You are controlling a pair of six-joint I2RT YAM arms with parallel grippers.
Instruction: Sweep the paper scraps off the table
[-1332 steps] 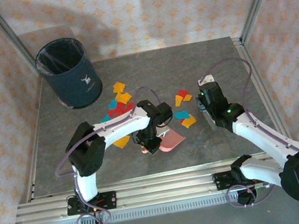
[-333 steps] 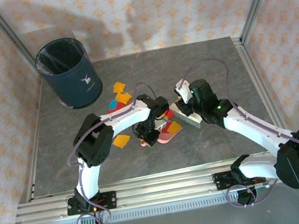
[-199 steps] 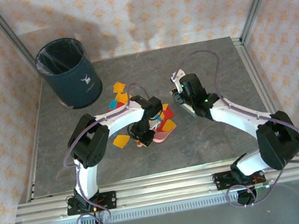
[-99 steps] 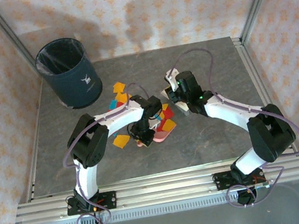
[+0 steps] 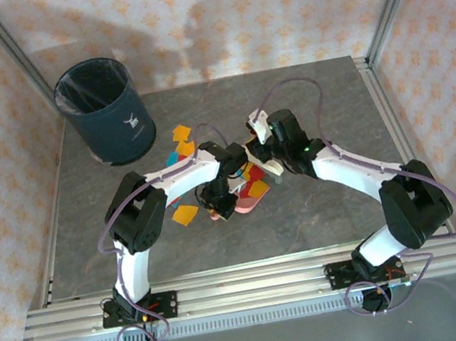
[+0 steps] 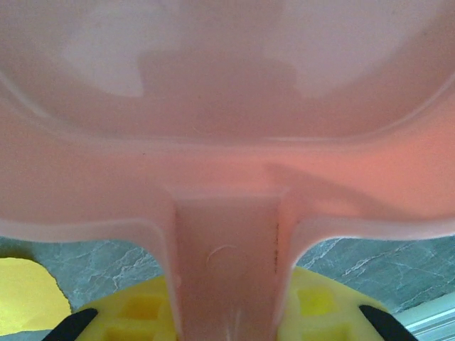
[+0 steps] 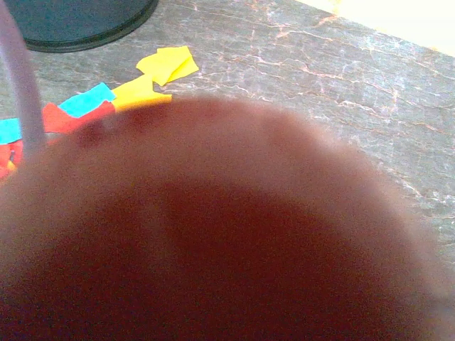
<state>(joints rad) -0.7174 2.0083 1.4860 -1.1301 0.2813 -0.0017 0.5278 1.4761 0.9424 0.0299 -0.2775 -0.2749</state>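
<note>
The paper scraps lie on the table (image 5: 330,101) left of centre: yellow ones (image 5: 181,133), a teal one (image 5: 172,158) and an orange one (image 5: 185,214). Red and yellow scraps (image 5: 254,187) sit at the mouth of the pink dustpan (image 5: 245,202). My left gripper (image 5: 217,205) is shut on the dustpan's handle (image 6: 227,284), which runs between its yellow fingers (image 6: 142,312). My right gripper (image 5: 268,157) is shut on a pale brush (image 5: 266,170) just right of the dustpan. In the right wrist view a blurred brown mass hides the jaws, with yellow (image 7: 167,64), teal (image 7: 85,99) and red (image 7: 64,117) scraps beyond it.
A dark blue bin (image 5: 104,112) with a liner stands at the table's far left corner. Silver rails (image 5: 231,292) edge the table on the near side, and patterned walls close it in at the back and sides.
My right arm has swung left with the brush, from the table's right side up to the dustpan's mouth, pushing scraps onto it. The left arm and dustpan have barely shifted.
</note>
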